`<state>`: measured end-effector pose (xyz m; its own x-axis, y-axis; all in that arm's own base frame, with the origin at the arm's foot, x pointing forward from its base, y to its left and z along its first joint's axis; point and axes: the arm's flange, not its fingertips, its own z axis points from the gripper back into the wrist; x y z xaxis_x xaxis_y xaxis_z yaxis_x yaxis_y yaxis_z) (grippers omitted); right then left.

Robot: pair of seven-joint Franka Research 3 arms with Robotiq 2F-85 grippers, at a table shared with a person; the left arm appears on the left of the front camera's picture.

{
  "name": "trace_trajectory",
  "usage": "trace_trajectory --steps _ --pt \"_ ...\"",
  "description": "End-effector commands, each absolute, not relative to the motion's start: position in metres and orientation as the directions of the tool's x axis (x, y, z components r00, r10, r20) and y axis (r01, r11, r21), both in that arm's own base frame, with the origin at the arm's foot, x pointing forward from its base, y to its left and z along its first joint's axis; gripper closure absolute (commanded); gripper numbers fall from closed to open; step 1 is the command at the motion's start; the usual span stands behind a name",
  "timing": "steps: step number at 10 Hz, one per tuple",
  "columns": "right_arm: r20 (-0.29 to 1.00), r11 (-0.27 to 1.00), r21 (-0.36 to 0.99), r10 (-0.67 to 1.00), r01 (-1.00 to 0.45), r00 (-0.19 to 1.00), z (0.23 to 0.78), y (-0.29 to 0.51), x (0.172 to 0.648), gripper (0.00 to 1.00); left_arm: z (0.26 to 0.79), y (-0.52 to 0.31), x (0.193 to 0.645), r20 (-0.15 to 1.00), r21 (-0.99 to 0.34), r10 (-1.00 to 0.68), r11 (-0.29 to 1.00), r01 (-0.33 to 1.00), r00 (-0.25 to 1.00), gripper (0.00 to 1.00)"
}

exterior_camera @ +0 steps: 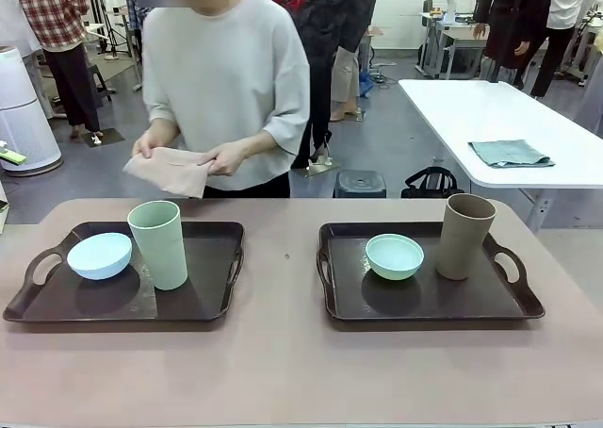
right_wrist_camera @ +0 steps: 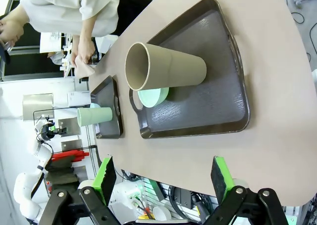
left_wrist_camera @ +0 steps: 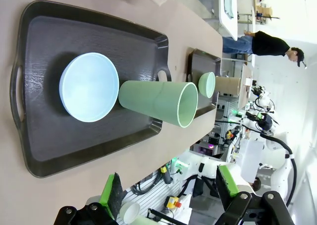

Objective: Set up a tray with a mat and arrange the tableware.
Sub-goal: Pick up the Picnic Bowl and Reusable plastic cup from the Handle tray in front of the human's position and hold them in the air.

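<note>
Two dark trays lie side by side on the brown table. The left tray (exterior_camera: pixel 203 296) (left_wrist_camera: pixel 44 41) holds a pale blue bowl (exterior_camera: pixel 99 255) (left_wrist_camera: pixel 89 93) and a light green cup (exterior_camera: pixel 158 244) (left_wrist_camera: pixel 158 102). On the right tray (exterior_camera: pixel 424 301) (right_wrist_camera: pixel 218 86) stand a mint green bowl (exterior_camera: pixel 395 256) (right_wrist_camera: pixel 153 96) and a tan cup (exterior_camera: pixel 464 237) (right_wrist_camera: pixel 166 72). Across the table a person holds a pinkish-beige mat (exterior_camera: pixel 170 172) in both hands. My left gripper (left_wrist_camera: pixel 168 190) hangs open off the table's near side, short of the left tray. My right gripper (right_wrist_camera: pixel 162 178) is open off the table's near side, short of the right tray.
A white table at the back right carries a folded grey-green cloth (exterior_camera: pixel 510 152). A black stool (exterior_camera: pixel 359 183) and a bag stand on the floor behind the table. Bare tabletop runs between the trays and along the near edge.
</note>
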<state>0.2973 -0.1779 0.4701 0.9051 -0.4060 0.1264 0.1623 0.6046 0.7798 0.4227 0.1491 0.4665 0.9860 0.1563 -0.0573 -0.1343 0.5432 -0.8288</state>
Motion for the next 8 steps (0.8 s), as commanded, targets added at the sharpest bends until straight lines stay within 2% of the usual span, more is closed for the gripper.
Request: trace_trajectory --steps 1,8 --pt "0.133 0.59 0.794 -0.399 0.143 0.907 0.4684 -0.1787 0.2997 0.0 0.4671 0.1497 0.4233 -0.052 -0.835 0.156 0.535 -0.129 0.986 0.0" --pt "0.133 0.59 0.794 -0.399 0.143 0.907 0.4684 -0.1787 0.2997 0.0 0.4671 0.1497 0.4233 -0.052 -0.835 0.156 0.535 -0.129 0.986 0.0"
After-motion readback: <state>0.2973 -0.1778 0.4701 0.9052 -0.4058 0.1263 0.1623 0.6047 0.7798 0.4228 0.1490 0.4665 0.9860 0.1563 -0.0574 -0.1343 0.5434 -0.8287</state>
